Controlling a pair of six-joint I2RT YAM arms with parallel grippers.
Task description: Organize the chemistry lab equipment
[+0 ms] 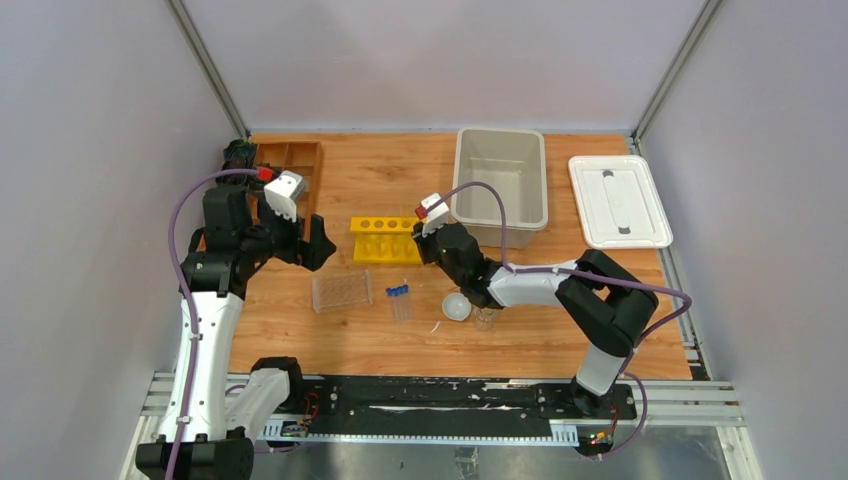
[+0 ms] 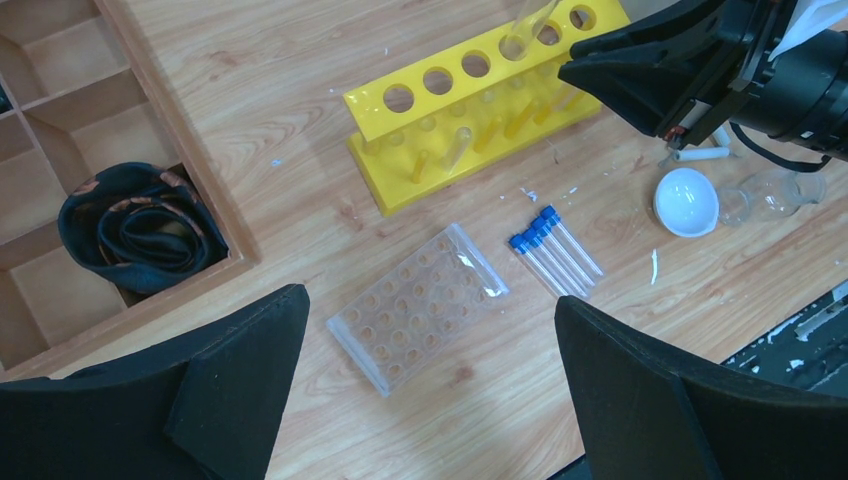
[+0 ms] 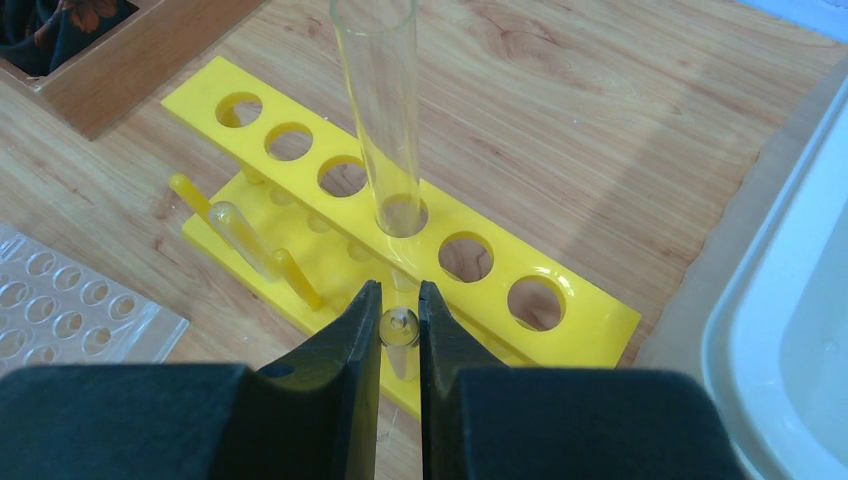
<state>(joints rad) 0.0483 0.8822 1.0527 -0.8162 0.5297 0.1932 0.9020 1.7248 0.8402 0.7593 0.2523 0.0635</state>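
Plainly, the glass tube [image 3: 380, 110] is the thing at risk. It stands in a hole of the yellow rack [image 3: 600, 320] on the desk [image 3: 600, 120], just beyond the tips of the right fingers [image 3: 355, 340]. Its long axis is close to upright with a slight lean, lower end down in the hole and open upper end in view.

The right fingers are nearly together on either side of a small clear tip [image 3: 400, 326] at the rack's front. I cannot tell whether they pinch it. A sideways or lifting pull from there could drag the light rack or strike the tube, and tip it out.

The left fingers [image 2: 230, 380] are spread wide and empty. The clear plastic rack [image 2: 415, 305] lies between them, and the blue-capped tubes [image 2: 555, 250] just beyond it.
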